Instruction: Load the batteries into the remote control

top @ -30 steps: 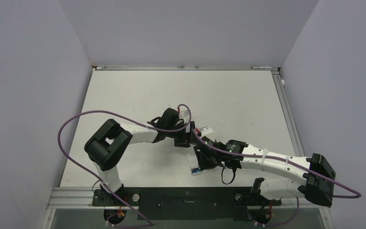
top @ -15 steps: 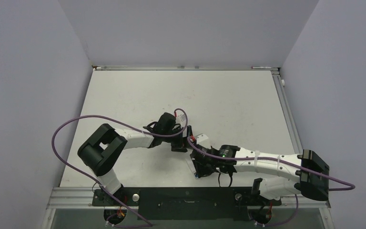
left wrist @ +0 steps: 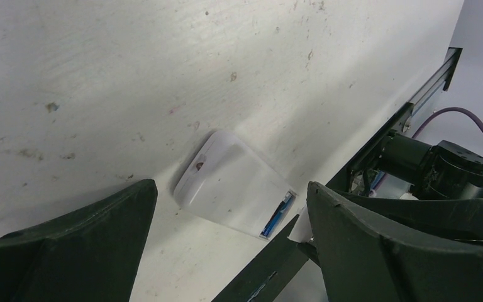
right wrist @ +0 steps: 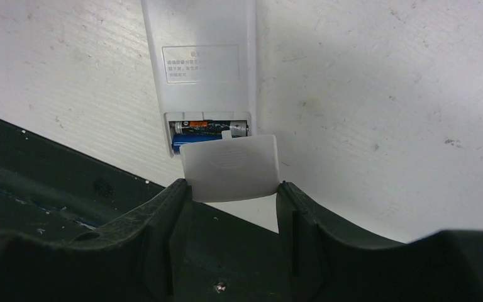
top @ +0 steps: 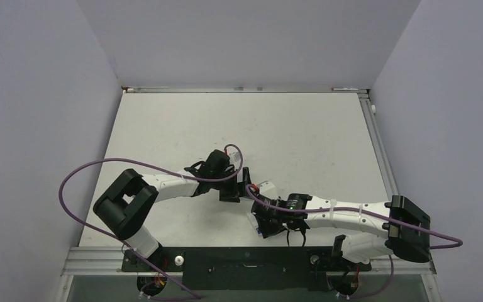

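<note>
The remote control [right wrist: 200,56] lies back up on the table, its label showing and its battery bay open at the near end. Two batteries sit in the bay, a dark one [right wrist: 209,128] and a blue one [right wrist: 185,144] beside it. My right gripper [right wrist: 233,189] is shut on a small white square cover [right wrist: 229,165], held right at the bay's edge. My left gripper [left wrist: 229,189] is open, its jaws standing wide behind and to the left of the remote control [left wrist: 229,182]. From above, the right gripper [top: 261,219] hides most of the remote control [top: 252,219], with the left gripper [top: 238,189] just beyond it.
The white table [top: 182,126] has walls on three sides. A black rail [left wrist: 415,94] runs along its near edge, close to the remote. Purple cables [top: 100,167] loop off both arms. The right arm's wrist [left wrist: 440,167] sits beside the left gripper.
Both arms have shifted toward the near edge and slightly left. The right gripper now covers more of the remote. The left gripper has opened a little wider.
</note>
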{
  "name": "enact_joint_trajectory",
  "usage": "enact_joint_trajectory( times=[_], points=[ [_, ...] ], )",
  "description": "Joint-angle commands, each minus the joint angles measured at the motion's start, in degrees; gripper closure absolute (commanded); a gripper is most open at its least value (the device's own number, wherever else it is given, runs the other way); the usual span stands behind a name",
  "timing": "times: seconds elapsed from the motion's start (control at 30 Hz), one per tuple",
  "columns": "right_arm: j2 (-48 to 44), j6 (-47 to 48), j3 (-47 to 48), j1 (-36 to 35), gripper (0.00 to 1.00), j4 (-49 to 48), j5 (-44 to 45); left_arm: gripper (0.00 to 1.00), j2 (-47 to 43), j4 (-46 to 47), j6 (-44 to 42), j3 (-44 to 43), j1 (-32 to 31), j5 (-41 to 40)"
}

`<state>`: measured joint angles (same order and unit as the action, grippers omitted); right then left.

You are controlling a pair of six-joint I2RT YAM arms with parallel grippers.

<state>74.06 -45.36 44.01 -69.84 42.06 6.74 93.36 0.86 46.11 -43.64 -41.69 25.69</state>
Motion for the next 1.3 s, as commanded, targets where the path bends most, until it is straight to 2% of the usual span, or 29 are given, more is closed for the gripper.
enact_joint_trajectory(
  times=[0.0,0.83,1.27],
  points=[
    [1.1,-0.2,-0.2,-0.4,0.85,-1.8,-0.3,0.13,-3.3,-4.5,-1.3,1.0,0.3,-3.7],
    [6.5,-1.0,2.1,-1.3,0.86,-3.6,-0.1,0.12,-9.7,-5.8,-1.7,4.1,3.1,-3.8],
    [7.5,-1.9,6.4,-2.7,0.86,0.4,2.5,0.12,-10.1,-5.4,-1.7,3.6,3.1,-3.0]
  ],
)
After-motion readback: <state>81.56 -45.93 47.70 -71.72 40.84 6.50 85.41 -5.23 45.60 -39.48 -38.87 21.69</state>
